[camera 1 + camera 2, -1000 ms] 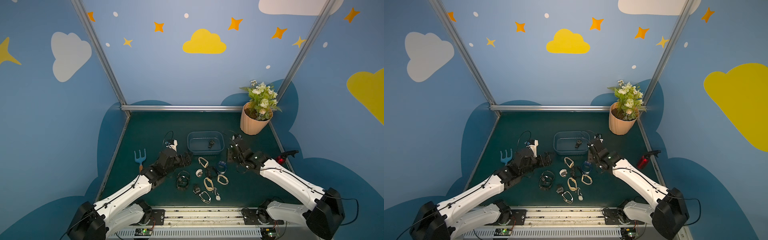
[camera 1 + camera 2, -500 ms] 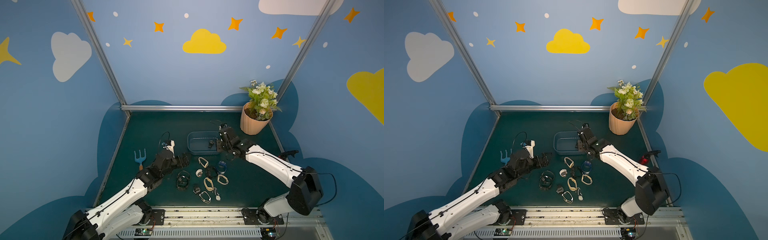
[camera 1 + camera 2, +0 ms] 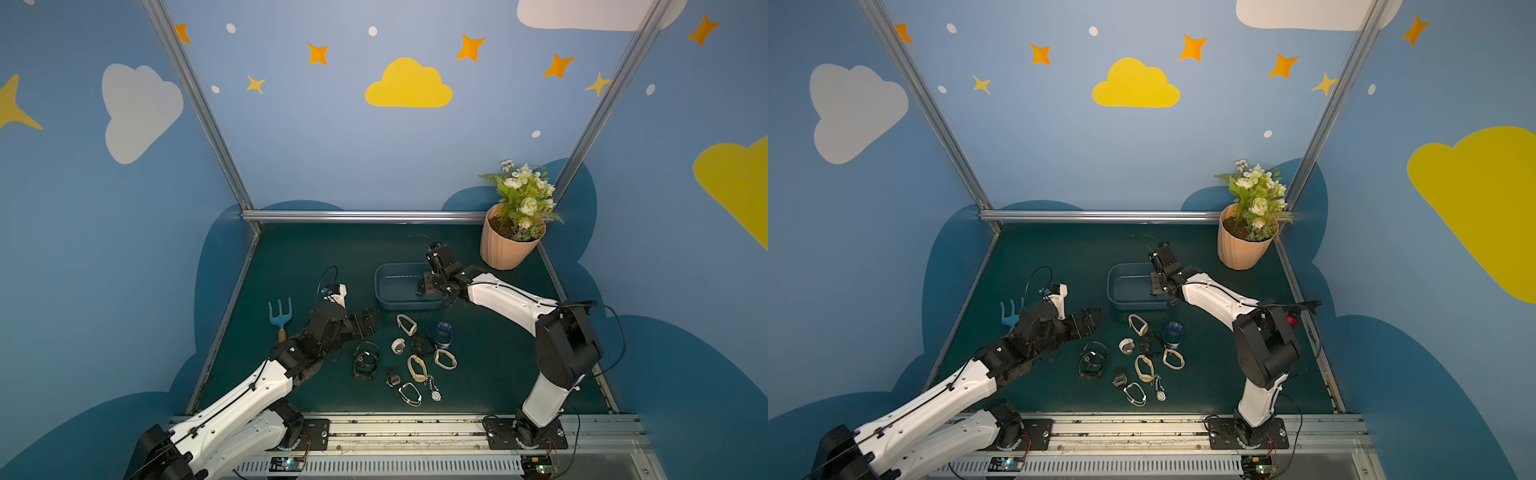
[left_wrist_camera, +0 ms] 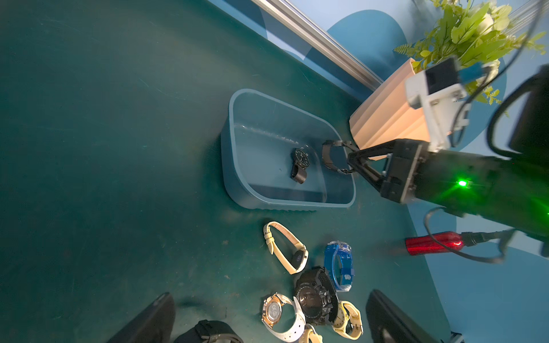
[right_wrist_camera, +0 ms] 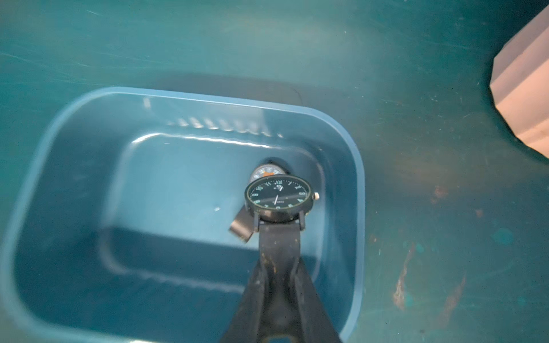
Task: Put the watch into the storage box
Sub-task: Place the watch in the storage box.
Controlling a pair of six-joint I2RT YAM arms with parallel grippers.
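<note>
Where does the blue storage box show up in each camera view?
In a top view: storage box mid-table, just behind the loose watches.
In a top view: same place, front-left of the flower pot.
Left wrist: box between bare mat and the pot.
Right wrist: box fills most of the frame, under the watch.
Shared landmark: the peach flower pot, near one end of the box in all four.

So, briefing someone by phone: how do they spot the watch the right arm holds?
Near the peach flower pot in the far right corner sits the blue-grey storage box. Over its pot-side end, the right arm's fingers pinch a black watch by the strap; unlike the watch lying inside, it hangs aloft.
</note>
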